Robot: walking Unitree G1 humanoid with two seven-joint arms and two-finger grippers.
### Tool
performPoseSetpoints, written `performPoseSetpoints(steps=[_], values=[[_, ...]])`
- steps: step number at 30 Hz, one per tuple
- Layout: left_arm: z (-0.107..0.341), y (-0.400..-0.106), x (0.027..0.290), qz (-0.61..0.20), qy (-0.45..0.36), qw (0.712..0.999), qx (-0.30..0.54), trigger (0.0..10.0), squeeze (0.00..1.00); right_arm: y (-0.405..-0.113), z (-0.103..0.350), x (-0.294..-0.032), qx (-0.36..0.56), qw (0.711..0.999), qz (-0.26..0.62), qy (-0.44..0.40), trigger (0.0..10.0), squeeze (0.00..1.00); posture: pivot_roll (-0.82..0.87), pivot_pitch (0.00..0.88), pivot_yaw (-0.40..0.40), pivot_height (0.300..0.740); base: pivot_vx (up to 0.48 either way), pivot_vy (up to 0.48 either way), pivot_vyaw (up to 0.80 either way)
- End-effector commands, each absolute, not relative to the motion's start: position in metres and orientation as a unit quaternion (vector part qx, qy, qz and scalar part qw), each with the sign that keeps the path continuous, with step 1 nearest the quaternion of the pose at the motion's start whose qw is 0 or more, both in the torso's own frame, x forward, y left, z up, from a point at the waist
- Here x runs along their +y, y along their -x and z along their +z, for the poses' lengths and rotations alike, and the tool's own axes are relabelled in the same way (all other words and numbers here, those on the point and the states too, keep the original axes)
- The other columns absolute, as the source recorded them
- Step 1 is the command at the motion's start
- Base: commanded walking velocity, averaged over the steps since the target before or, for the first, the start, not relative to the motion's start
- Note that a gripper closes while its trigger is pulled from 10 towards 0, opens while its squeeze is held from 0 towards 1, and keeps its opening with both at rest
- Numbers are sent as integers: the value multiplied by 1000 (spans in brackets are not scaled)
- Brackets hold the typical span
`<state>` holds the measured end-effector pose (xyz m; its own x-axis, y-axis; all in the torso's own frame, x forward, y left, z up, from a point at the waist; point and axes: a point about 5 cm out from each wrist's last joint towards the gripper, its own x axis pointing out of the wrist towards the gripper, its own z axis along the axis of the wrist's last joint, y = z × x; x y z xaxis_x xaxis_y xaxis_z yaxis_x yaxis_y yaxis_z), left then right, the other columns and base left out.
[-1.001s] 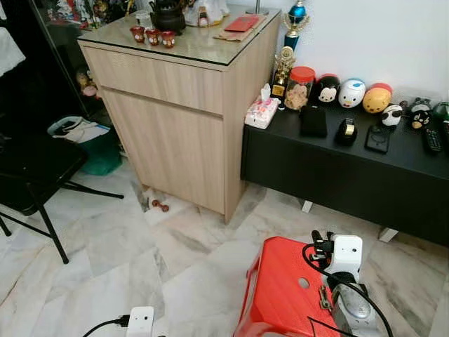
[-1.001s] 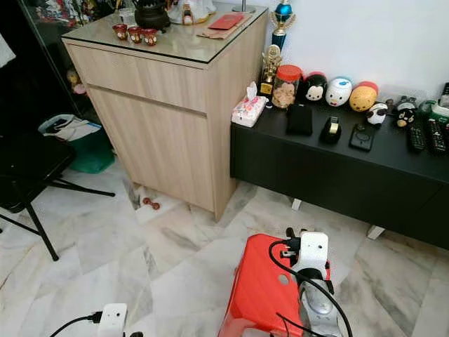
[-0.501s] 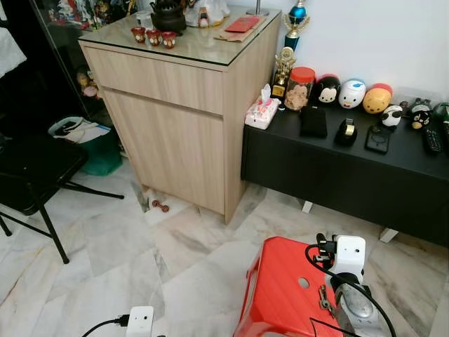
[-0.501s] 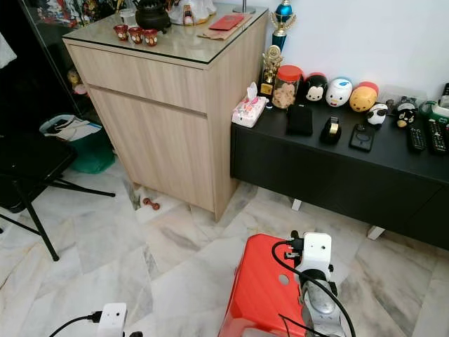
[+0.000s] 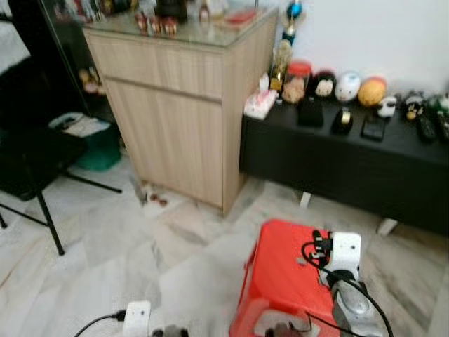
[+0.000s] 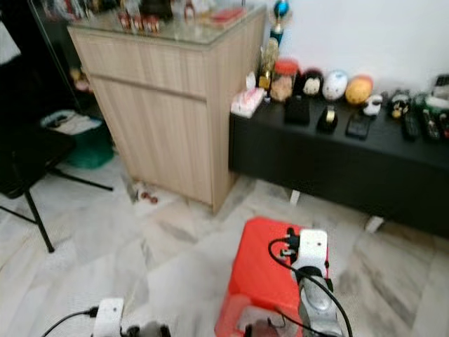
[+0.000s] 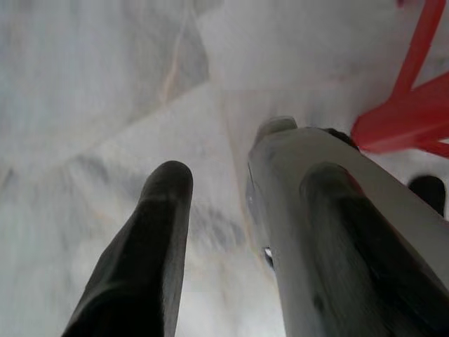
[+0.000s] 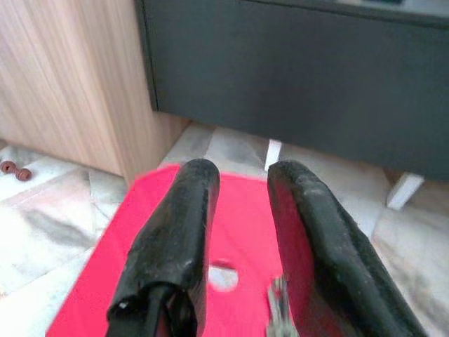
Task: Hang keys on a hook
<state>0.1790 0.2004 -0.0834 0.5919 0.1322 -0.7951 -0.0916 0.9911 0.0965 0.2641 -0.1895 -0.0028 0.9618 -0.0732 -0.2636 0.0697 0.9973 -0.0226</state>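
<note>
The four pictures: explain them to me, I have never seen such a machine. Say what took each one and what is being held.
This is a walking humanoid robot with two arms, each ending in a gripper of two long black fingers. The two wide, blurred pictures come from cameras in its head, looking forward and down. They show a wooden cabinet, a low black sideboard with toys and jars on it, a marble floor and a red stool. The other two pictures come from cameras on the wrists, looking along the fingers. The right gripper is open and points at the stool. A small metal piece beside one finger may be the keys, but it is too blurred to say. The left gripper hangs idle and open above the floor.
</note>
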Motion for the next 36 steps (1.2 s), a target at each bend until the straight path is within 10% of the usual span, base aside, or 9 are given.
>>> performPoseSetpoints(steps=[1, 36], values=[[-91, -166, 197, 62, -20, 878, 475, 10000, 0, -265, -2, -192, 133, 990, -39, 5, 10000, 0, -50, 0, -18, 612, 0, 0, 0], [-90, -167, 197, 62, -18, 880, 470, 10000, 0, -271, 0, -204, 150, 986, -68, 16, 10000, 0, -81, 26, -6, 612, 0, 0, 0]])
